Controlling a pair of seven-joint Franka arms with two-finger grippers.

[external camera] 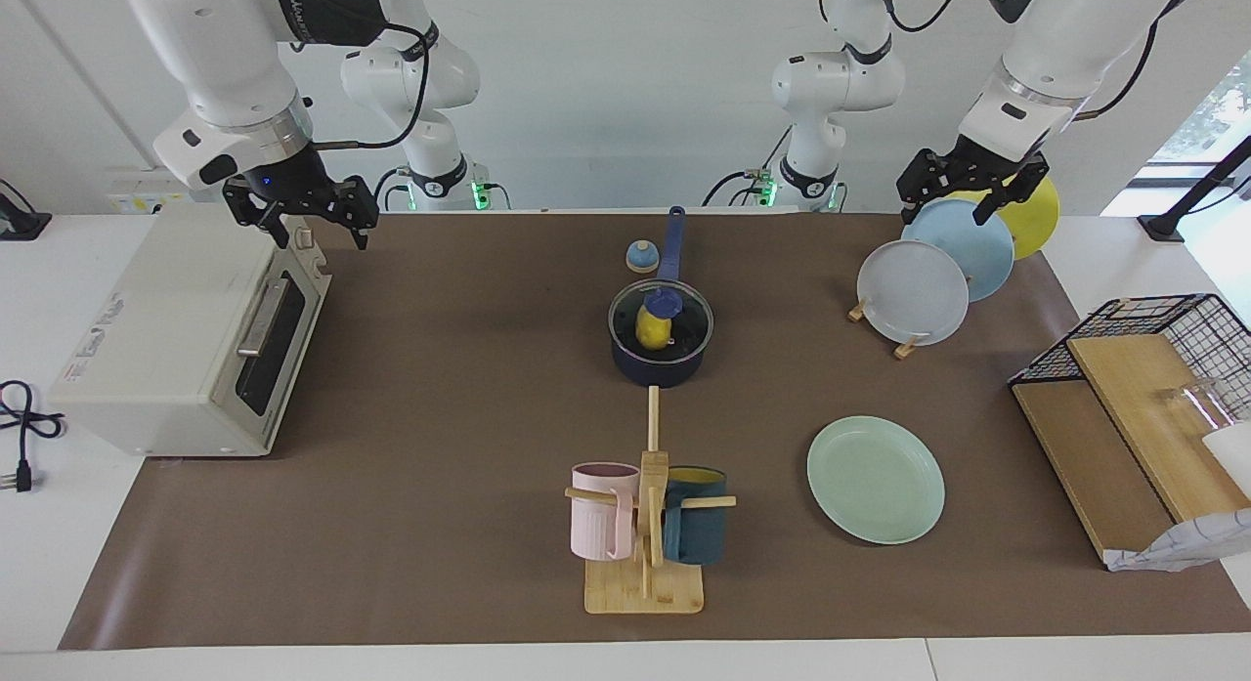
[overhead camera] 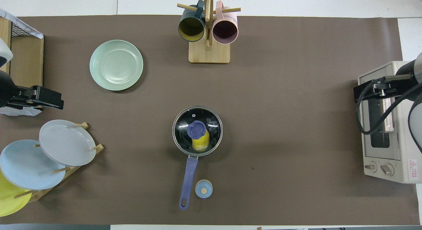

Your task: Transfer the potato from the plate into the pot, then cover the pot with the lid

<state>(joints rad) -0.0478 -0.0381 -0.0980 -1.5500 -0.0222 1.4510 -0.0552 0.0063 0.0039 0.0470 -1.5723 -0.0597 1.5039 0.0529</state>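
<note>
Potato [external camera: 653, 331] in lidded pot [external camera: 657, 366], well apart from both spread, empty tools: left tool [external camera: 961, 198], right tool [external camera: 300, 215].

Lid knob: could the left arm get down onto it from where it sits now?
Probably yes. The left tool hangs open over the plate rack, and nothing stands over the lid and its knob.

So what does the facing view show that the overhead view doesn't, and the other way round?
Only the facing view shows both hands whole: the left hand open above the plate rack, the right hand open above the toaster oven. Only the overhead view shows the oven's knobs and looks straight into the mugs. Both show the potato in the pot under the lid, and the bare green plate.
</note>
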